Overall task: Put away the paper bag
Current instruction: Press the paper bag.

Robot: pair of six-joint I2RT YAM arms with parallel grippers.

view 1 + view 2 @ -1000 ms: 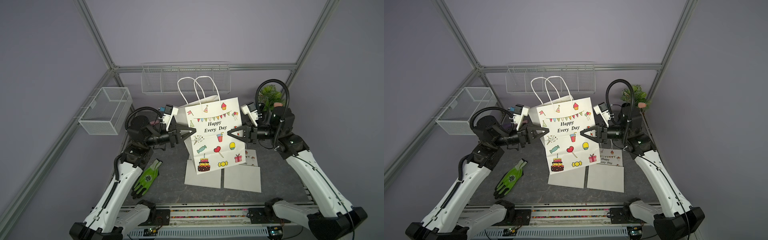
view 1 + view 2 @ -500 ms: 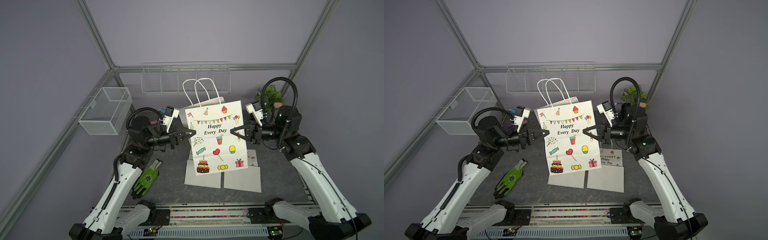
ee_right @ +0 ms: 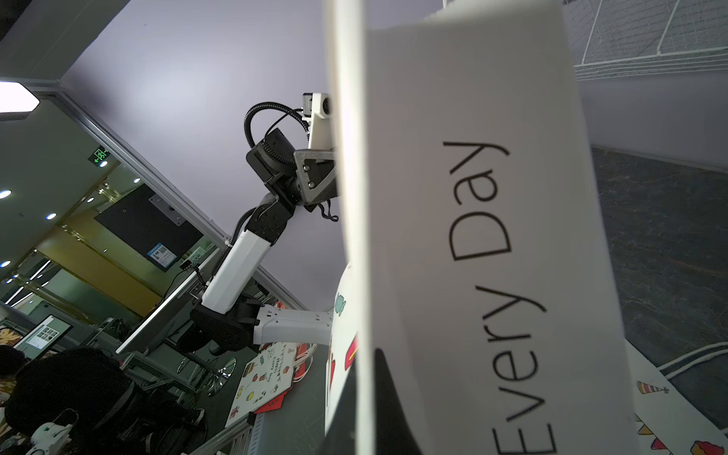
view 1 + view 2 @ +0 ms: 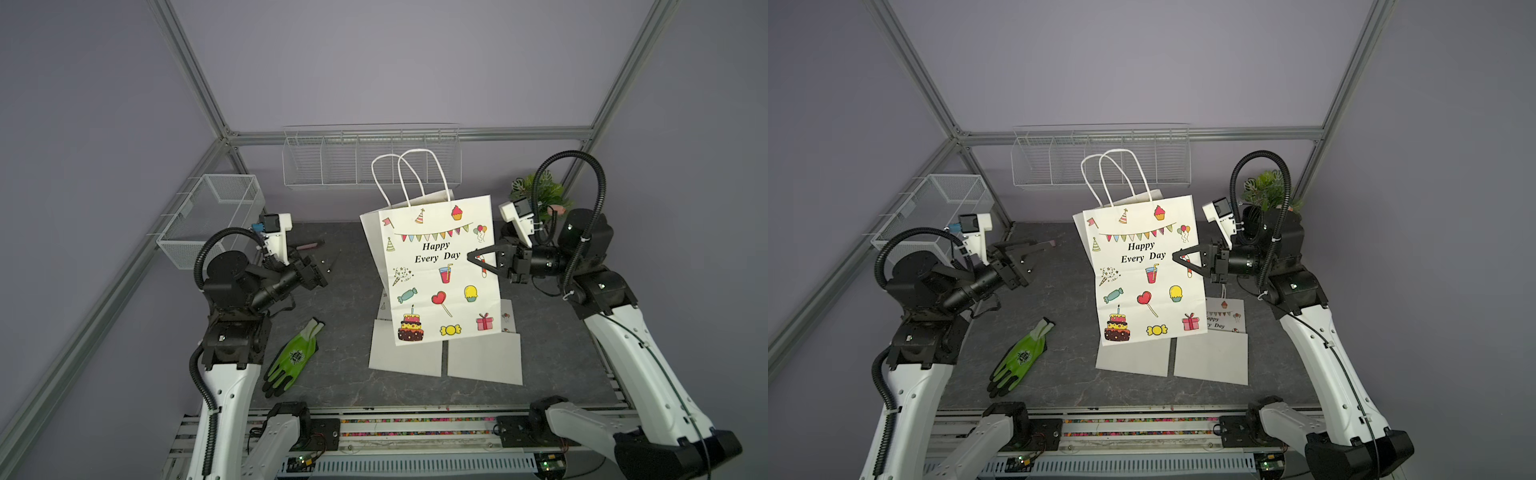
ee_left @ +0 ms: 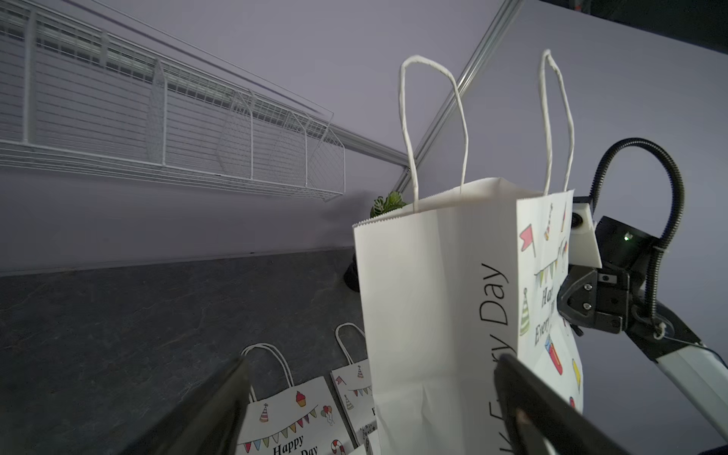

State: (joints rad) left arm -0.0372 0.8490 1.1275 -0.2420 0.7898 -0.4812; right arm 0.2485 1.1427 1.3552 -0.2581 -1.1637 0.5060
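Gaping claw: left gripper point(image 4: 1030, 255), jaws spread wide, holding nothing, well apart from the paper bag point(image 4: 432, 282), to its left.
Glove: green work glove point(image 4: 293, 357), flat on the table point(image 4: 345, 291), left of the paper bag.
Bag: upright, handles up, over flat folded bags point(image 4: 482, 361).
Pinching claw: right gripper point(image 4: 471, 258), clamped on the paper bag's right edge.

The paper bag point(image 4: 436, 270) is upright over the worktop point(image 4: 345, 291), above flat bags point(image 4: 482, 363) lying there. A glove point(image 4: 293, 357) lies to its left; a wire rack point(image 4: 332, 158) hangs behind, and a plant point(image 4: 525, 191) stands back right.
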